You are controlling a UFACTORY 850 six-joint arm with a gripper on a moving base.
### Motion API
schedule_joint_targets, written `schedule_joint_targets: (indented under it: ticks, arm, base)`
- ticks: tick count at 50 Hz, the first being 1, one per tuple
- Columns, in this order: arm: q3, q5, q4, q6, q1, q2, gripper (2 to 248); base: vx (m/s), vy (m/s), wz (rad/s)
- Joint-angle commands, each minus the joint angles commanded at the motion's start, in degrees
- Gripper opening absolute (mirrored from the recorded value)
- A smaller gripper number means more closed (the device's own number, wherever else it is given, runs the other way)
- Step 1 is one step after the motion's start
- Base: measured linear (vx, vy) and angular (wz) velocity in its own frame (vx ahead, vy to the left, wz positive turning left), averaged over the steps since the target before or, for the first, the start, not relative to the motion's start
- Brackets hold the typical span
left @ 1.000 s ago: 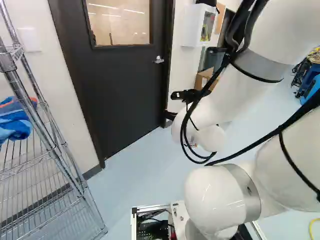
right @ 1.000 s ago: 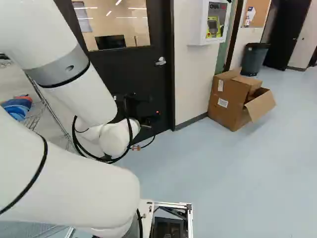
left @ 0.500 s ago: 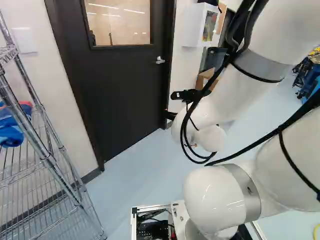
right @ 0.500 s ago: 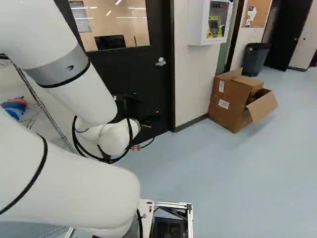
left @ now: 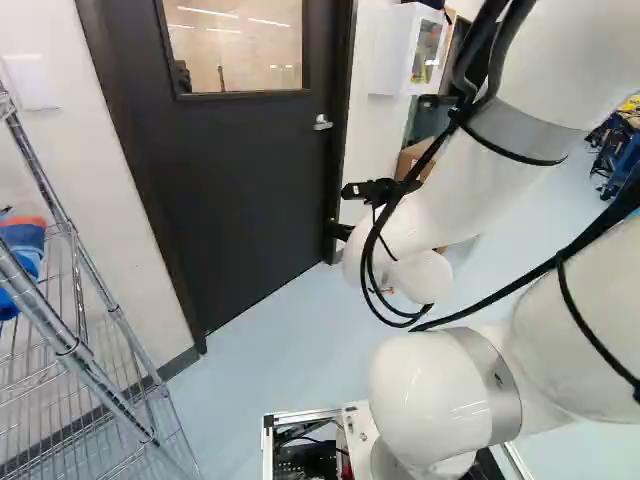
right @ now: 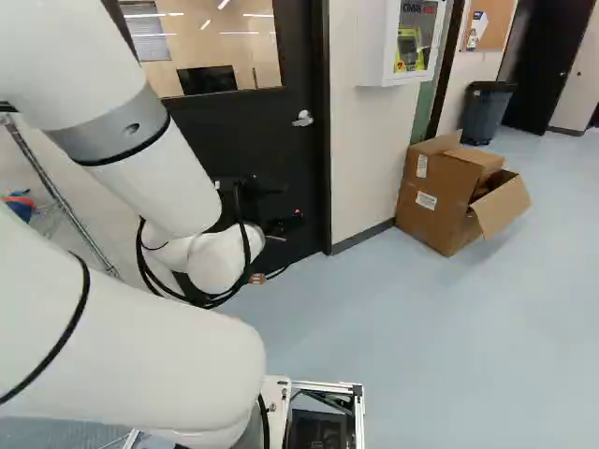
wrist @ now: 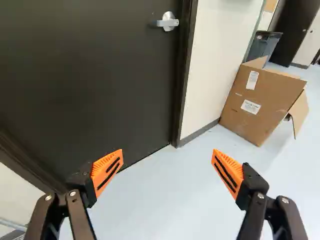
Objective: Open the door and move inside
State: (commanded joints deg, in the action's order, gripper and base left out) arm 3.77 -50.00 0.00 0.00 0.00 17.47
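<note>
Closed dark door, about 11 to 12 o'clock from the base. Its silver lever sits near the frame, free end pointing to 9 o'clock, away from that frame. A window is set in the door's upper part.

Nearer, the black gripper stands wide open, orange pads well apart, with nothing between them. Taking 12 o'clock as straight ahead of it, the lever is at 12, beyond the fingers and touching neither.

The step in hand looks to be reaching the lever. The gripper seems low for it, so a good approach likely lifts first, keeps the lever centred, then eases forward with one finger each side of the bar. Best to take it towards the free end, where turning needs least force, and to keep the nearer finger off the frame. Close gently, turn down, and only then try the door; which way it swings, I cannot tell.

Further out, a cardboard box stands on the floor by the wall at 2 o'clock from the gripper. A wire rack is at 10 o'clock from the base; mind its poles when driving towards the doorway
</note>
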Motion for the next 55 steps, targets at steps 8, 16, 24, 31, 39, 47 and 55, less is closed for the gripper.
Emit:
schedule_joint_targets:
  ticks: [8, 16, 24, 31, 39, 47, 55]
  arm:
    - [0.00, 0.00, 0.00, 0.00, 0.00, 0.00, 247]
    - [0.00, 0.00, 0.00, 0.00, 0.00, 0.00, 247]
    - [0.00, 0.00, 0.00, 0.00, 0.00, 0.00, 247]
    - [0.00, 0.00, 0.00, 0.00, 0.00, 0.00, 247]
    - [0.00, 0.00, 0.00, 0.00, 0.00, 0.00, 247]
    - [0.00, 0.00, 0.00, 0.00, 0.00, 0.00, 247]
    - [0.00, 0.00, 0.00, 0.00, 0.00, 0.00, 247]
  base:
    - [0.143, 0.004, 0.006]
    - [0.142, -0.011, 0.006]
    - [0.135, -0.032, 0.003]
    - [0.142, -0.033, 0.027]
    - [0.139, -0.018, 0.114]
    - [0.145, -0.009, 0.166]
    - [0.143, -0.014, 0.165]
